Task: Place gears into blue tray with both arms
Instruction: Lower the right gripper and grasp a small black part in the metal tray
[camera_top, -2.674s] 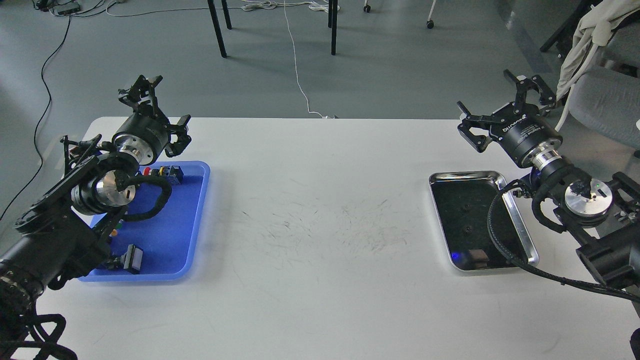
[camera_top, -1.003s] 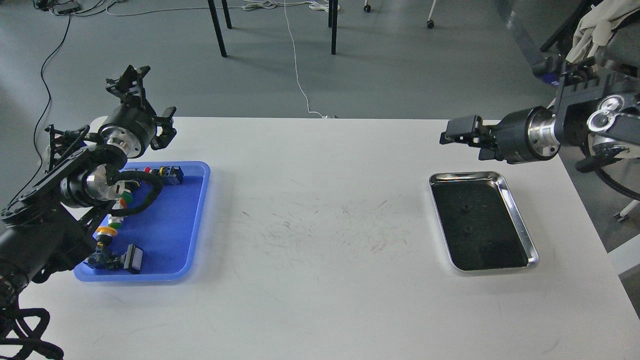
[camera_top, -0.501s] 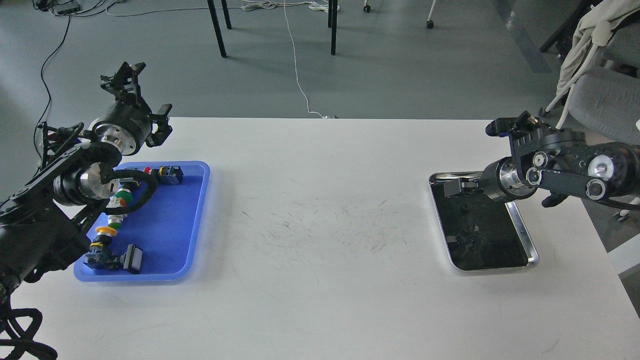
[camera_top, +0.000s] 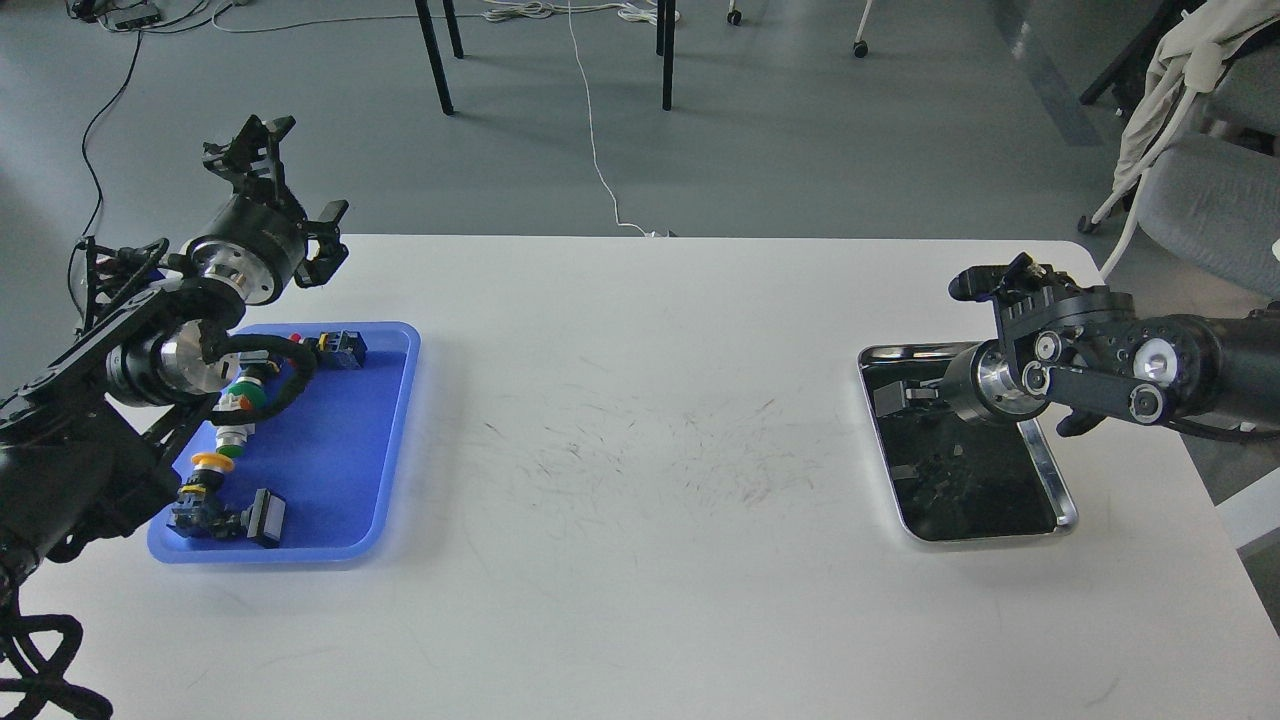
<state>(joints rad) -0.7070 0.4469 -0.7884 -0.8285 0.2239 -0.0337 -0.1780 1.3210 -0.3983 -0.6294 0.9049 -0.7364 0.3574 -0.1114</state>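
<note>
The blue tray (camera_top: 340, 450) lies on the left of the white table. My left gripper (camera_top: 288, 192) is raised above the tray's far left corner, open and empty. My right arm reaches in from the right. Its gripper (camera_top: 892, 398) hangs low over the far left part of the shiny steel tray (camera_top: 1046, 470) and points left. It looks dark against the tray's mirror floor, so its fingers cannot be told apart. The gears cannot be picked out among the dark reflections in the steel tray.
Several button switches (camera_top: 240, 395) with red, green and yellow caps lie along the blue tray's left side. A scuffed stretch of table (camera_top: 640, 450) lies between the trays. Beyond the table's right end stands a chair (camera_top: 1200, 200) with a cloth.
</note>
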